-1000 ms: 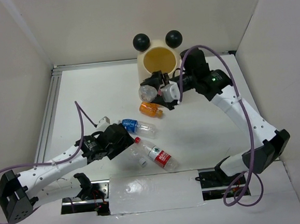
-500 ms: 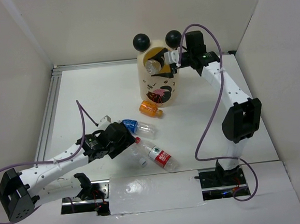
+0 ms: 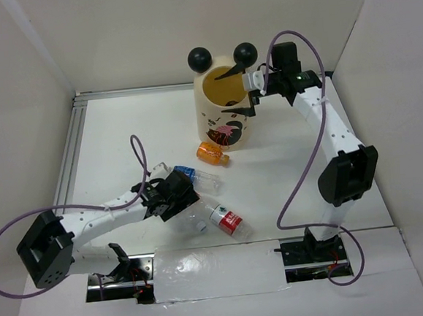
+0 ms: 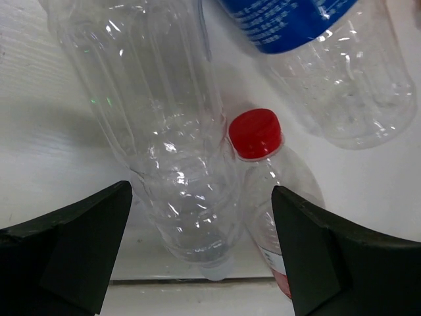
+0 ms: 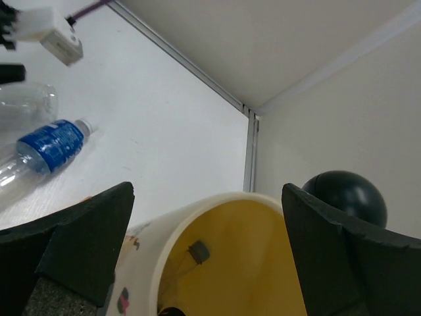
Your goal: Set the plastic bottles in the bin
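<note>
The cream bin [image 3: 224,128] with black ball ears stands at the back; its yellow inside [image 5: 263,276] shows at the bottom of the right wrist view. My right gripper [image 3: 237,92] hangs open over its mouth, with nothing between the fingers [image 5: 72,250]. My left gripper [image 3: 179,198] is open low over the lying plastic bottles. An unlabelled clear bottle [image 4: 171,131] and a red-capped one [image 4: 255,133] lie between its fingers [image 4: 72,250]. A blue-labelled bottle [image 3: 191,177] lies just beyond, and the red-labelled bottle [image 3: 228,221] to the right. An orange bottle [image 3: 211,153] rests at the bin's foot.
White walls enclose the table on three sides, with a metal rail [image 3: 72,154] along the left and back edges. A black ear [image 5: 345,194] sits beside my right finger. Purple cables loop from both arms.
My right gripper moved with a clear bottle to the bin's mouth and opened; the bottle has left its jaws. My left gripper shifted right over the lying bottles.
</note>
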